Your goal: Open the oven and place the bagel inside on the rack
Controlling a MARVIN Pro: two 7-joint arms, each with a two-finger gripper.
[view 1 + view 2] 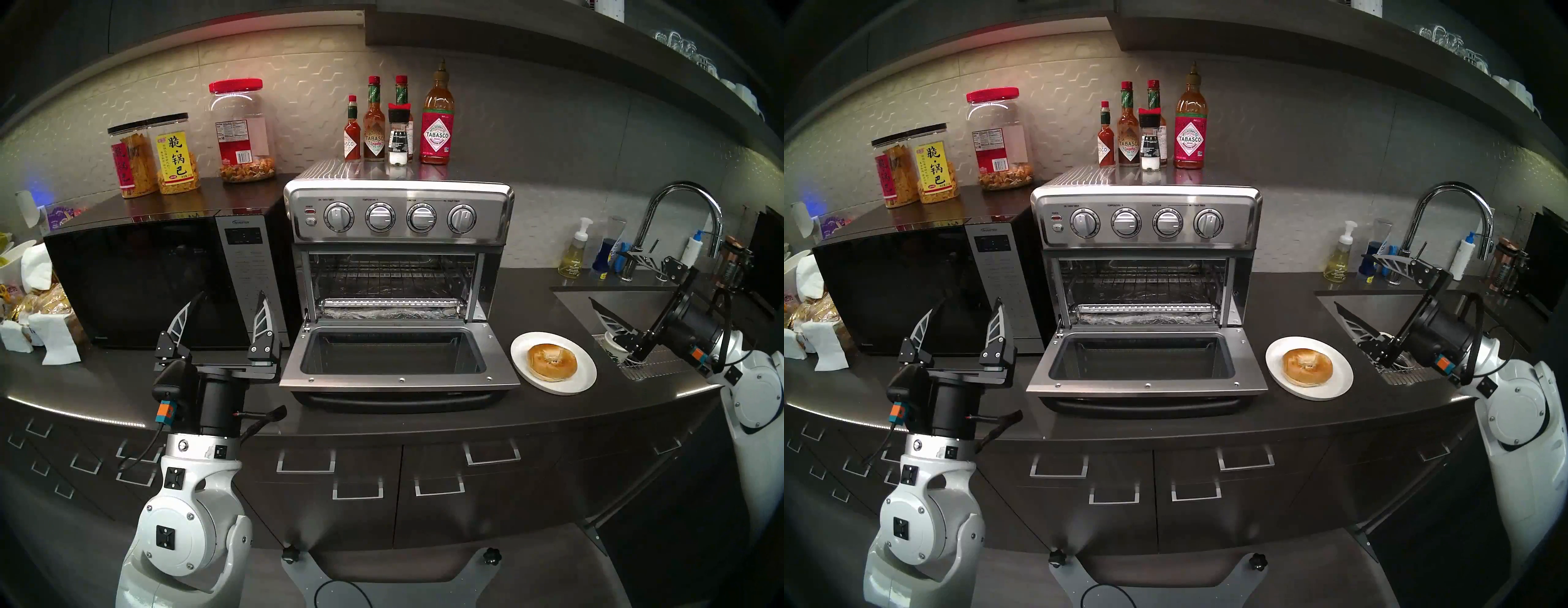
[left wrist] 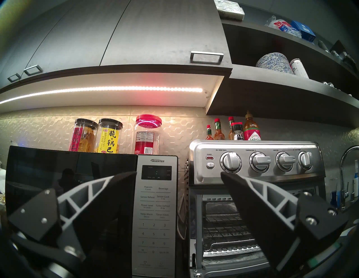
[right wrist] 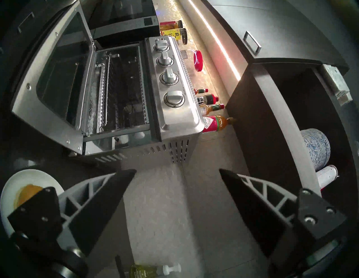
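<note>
The stainless-steel oven stands mid-counter with its glass door dropped flat toward me. Inside, the wire rack spans the cavity and is bare. The golden bagel lies on a white plate just right of the door. My left gripper is open and empty, fingers pointing up in front of the microwave, left of the oven door. My right gripper is open and empty over the sink, right of the plate. In the right wrist view the bagel peeks out beside one finger.
A black microwave sits against the oven's left side, with snack jars on top. Sauce bottles stand on the oven. The sink, faucet and soap bottle are at the right. Bagged bread lies far left.
</note>
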